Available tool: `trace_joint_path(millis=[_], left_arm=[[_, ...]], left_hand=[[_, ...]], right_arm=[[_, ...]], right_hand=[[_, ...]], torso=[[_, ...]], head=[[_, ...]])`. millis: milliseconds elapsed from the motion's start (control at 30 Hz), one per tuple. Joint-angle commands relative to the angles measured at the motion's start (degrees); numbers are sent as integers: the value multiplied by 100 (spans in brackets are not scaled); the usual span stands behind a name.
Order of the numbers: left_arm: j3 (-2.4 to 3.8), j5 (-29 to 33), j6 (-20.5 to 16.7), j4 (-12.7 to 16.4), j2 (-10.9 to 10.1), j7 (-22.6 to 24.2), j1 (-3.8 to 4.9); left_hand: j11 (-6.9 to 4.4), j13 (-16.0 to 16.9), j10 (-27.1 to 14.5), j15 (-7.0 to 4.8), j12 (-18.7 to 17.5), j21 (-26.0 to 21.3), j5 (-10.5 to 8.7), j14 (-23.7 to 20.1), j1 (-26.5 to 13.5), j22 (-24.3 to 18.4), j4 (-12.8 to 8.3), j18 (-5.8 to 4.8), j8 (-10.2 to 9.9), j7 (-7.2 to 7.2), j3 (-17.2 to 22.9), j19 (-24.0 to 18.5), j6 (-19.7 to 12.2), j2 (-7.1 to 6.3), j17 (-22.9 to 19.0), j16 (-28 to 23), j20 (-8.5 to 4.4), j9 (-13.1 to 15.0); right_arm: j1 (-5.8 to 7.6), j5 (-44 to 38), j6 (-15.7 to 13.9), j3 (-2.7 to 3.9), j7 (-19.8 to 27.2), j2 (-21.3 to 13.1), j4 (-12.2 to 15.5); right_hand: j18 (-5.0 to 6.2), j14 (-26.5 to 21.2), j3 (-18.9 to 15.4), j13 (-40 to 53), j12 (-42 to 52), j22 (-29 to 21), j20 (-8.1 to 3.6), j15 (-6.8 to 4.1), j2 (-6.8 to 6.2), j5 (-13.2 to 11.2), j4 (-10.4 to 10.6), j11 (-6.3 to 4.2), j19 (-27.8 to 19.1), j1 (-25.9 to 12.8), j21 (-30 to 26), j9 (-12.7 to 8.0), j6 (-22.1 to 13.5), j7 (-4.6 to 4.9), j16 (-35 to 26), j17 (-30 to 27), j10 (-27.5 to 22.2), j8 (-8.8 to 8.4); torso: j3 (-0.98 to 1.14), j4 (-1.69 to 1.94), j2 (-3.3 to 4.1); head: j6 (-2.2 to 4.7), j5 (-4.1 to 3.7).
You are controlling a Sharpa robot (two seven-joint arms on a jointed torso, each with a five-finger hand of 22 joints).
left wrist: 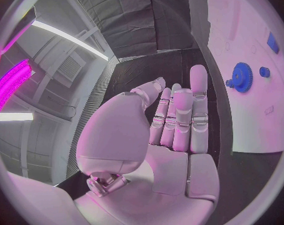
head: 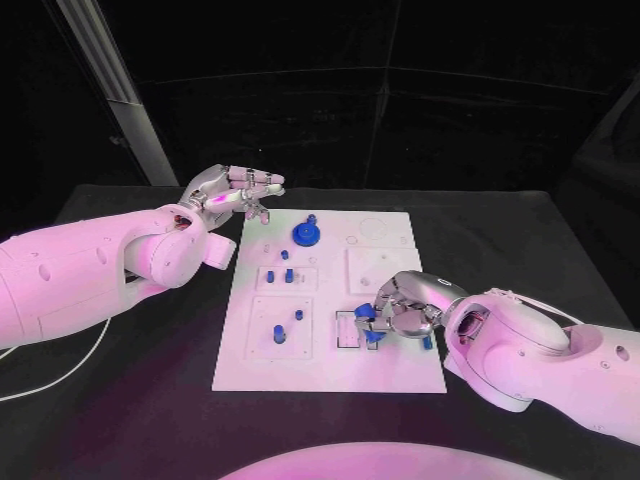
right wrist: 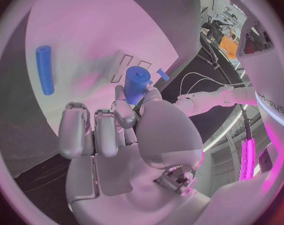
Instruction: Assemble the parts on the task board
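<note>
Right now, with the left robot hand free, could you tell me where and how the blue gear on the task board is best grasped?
I would take the blue gear by its toothed rim, coming straight down from above. It lies flat on the task board, so its sides are low; its raised centre knob might also serve. The left robot hand hovers just off the board's far corner.

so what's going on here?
The robot is assembling small blue parts on the white task board. Its right hand holds a blue cylinder over the board's near right area. Its left hand is raised beside the board's far left corner, fingers apart, holding nothing. A blue gear sits near the board's far edge, several small blue pegs stand on its left side, and a blue rod lies loose on the board.
</note>
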Motion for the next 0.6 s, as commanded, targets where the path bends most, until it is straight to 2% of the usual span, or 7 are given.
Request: trace_joint_path(millis=[33, 200, 400, 467, 600], left_arm=[[4, 15, 62, 19, 3, 27, 8], [4, 15, 62, 30, 1, 25, 8], [4, 15, 63, 38, 1, 23, 9], [4, 15, 62, 40, 0, 23, 9], [4, 15, 61, 42, -1, 23, 9]], left_hand=[[-8, -7, -46, -7, 25, -38, 30, -39, -5, -9, 3, 82, 21, 31, -16, -19, -5, 25, -10, -1, 15, -2], [-8, -7, -46, -7, 25, -38, 30, -39, -5, -9, 3, 82, 21, 31, -16, -19, -5, 25, -10, -1, 15, -2], [-8, -7, -46, -7, 25, -38, 30, -39, -5, -9, 3, 82, 21, 31, -16, -19, -5, 25, -10, -1, 15, -2], [-8, -7, -46, -7, 25, -38, 30, -39, -5, -9, 3, 82, 21, 31, -16, -19, -5, 25, -10, -1, 15, -2], [-8, -7, -46, -7, 25, -38, 30, -39, -5, -9, 3, 82, 21, 31, -16, -19, -5, 25, -10, -1, 15, -2]], right_arm=[[8, 361, 154, 2, -59, 82, -48], [8, 502, 434, 2, -232, 271, -146], [9, 547, 449, 2, -437, 399, -226], [9, 540, 400, 2, -501, 430, -252], [9, 418, 272, 2, -580, 495, -306]], right_hand=[[-102, 327, -70, 46, 32, 5, -42, -63, 6, -69, -7, -49, 11, -119, 17, 68, 87, -64, 25, -5, 41, 62], [-102, 327, -120, 54, 18, 3, -65, -92, 76, -119, -4, -85, 11, -210, 13, 143, 162, -105, 23, 0, 54, 102], [-104, 327, -190, 70, 11, 12, -87, -115, 117, -217, -6, -111, 16, -312, 15, 213, 218, -135, 19, 0, 73, 131], [-103, 327, -252, 73, -2, 7, -98, -123, 128, -412, -8, -119, 16, -385, 11, 252, 224, -144, 14, -2, 78, 134], [-86, 309, -448, -58, -203, -94, -101, -112, 28, -1178, -13, -98, -25, -490, -51, 339, 141, -120, -36, -69, -13, 109]], torso=[[-6, -2, -2], [-3, -12, 0], [-2, -7, -2], [-3, -6, -1], [0, -9, -4]], head=[[-13, 5], [-22, 15], [-25, 22], [-26, 26], [-39, 30]])
